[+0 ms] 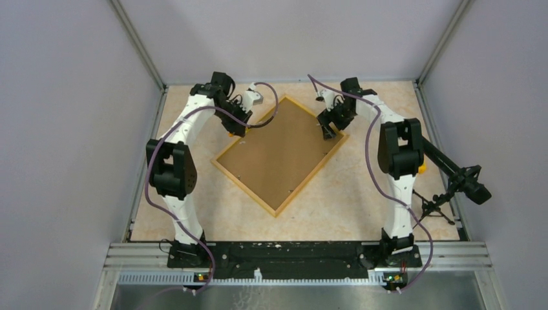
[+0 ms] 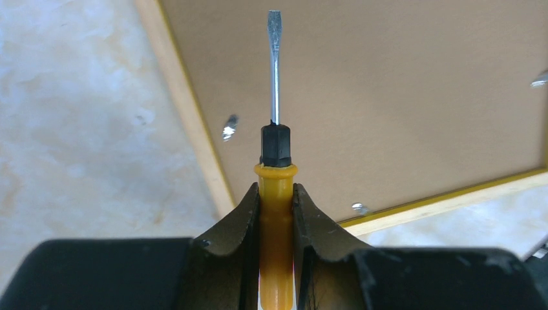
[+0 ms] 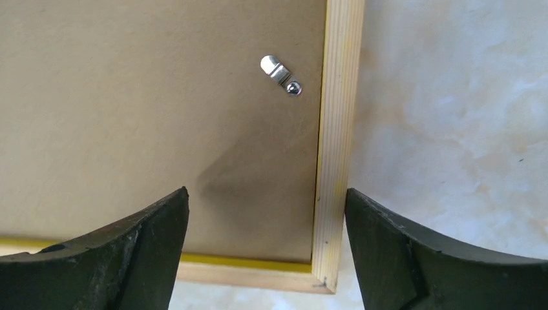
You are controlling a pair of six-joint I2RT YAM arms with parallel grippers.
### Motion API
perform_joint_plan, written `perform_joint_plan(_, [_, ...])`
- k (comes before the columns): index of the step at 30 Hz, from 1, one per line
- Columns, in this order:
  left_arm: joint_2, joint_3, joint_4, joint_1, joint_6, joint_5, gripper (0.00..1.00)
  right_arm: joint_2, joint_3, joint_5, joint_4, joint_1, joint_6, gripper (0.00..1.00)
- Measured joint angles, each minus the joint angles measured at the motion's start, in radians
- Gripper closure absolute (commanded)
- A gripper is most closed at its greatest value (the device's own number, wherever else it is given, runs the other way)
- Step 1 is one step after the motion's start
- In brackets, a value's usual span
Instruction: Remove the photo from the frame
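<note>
The frame (image 1: 281, 155) lies face down on the table, turned like a diamond, showing its brown back panel and light wooden rim. The photo is hidden under it. My left gripper (image 1: 240, 126) is at the frame's far left edge, shut on the yellow handle of a flat screwdriver (image 2: 276, 213). The blade reaches out over the back panel (image 2: 400, 97), near a metal clip (image 2: 229, 127). My right gripper (image 1: 328, 132) is open and empty over the frame's right corner (image 3: 323, 274). Its jaws (image 3: 266, 200) straddle the rim (image 3: 336, 129), below another clip (image 3: 281, 74).
More clips sit along the panel edges (image 2: 360, 208). A black tripod-like stand (image 1: 452, 187) lies at the table's right edge, with a small yellow block (image 1: 422, 168) behind the right arm. Grey walls enclose the table on three sides.
</note>
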Motion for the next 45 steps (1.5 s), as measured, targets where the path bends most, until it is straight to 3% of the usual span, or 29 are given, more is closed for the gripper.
perform_joint_plan(4, [0.0,0.051,-0.085,0.002,-0.018,0.142,1.0,-0.115,-0.113,-0.091,0.029,-0.003,-0.005,0.11])
perform_joint_plan(9, [0.002,0.113,-0.192,-0.002,-0.035,0.344,1.0,-0.42,-0.346,-0.214,0.181,0.026,-0.056,0.12])
perform_joint_plan(15, [0.056,0.149,-0.308,-0.004,-0.058,0.512,0.99,-0.681,-0.535,-0.253,0.384,0.204,-0.185,0.18])
perform_joint_plan(19, [0.08,0.149,-0.344,-0.004,-0.066,0.565,0.99,-0.704,-0.583,-0.243,0.443,0.312,-0.283,0.23])
perform_joint_plan(25, [0.08,0.147,-0.37,-0.011,-0.069,0.612,0.98,-0.694,-0.601,-0.185,0.475,0.38,-0.4,0.3])
perform_joint_plan(32, [0.08,0.134,-0.371,-0.035,-0.091,0.628,0.98,-0.642,-0.587,-0.142,0.492,0.438,-0.482,0.45])
perform_joint_plan(35, [0.08,0.134,-0.371,-0.045,-0.105,0.628,0.97,-0.628,-0.586,-0.124,0.493,0.46,-0.515,0.55])
perform_joint_plan(37, [0.081,0.134,-0.372,-0.051,-0.111,0.627,0.88,-0.623,-0.586,-0.106,0.496,0.473,-0.537,0.69])
perform_joint_plan(40, [0.081,0.134,-0.373,-0.056,-0.116,0.627,0.62,-0.618,-0.584,-0.083,0.51,0.488,-0.563,1.0])
perform_joint_plan(43, [0.081,0.134,-0.362,-0.055,-0.129,0.631,0.35,-0.606,-0.571,-0.06,0.52,0.496,-0.55,1.0])
perform_joint_plan(44, [0.08,0.134,-0.356,-0.051,-0.137,0.634,0.14,-0.603,-0.571,-0.051,0.526,0.498,-0.541,1.0])
perform_joint_plan(45, [0.08,0.133,-0.347,-0.043,-0.148,0.639,0.03,-0.597,-0.57,-0.04,0.532,0.5,-0.524,1.0])
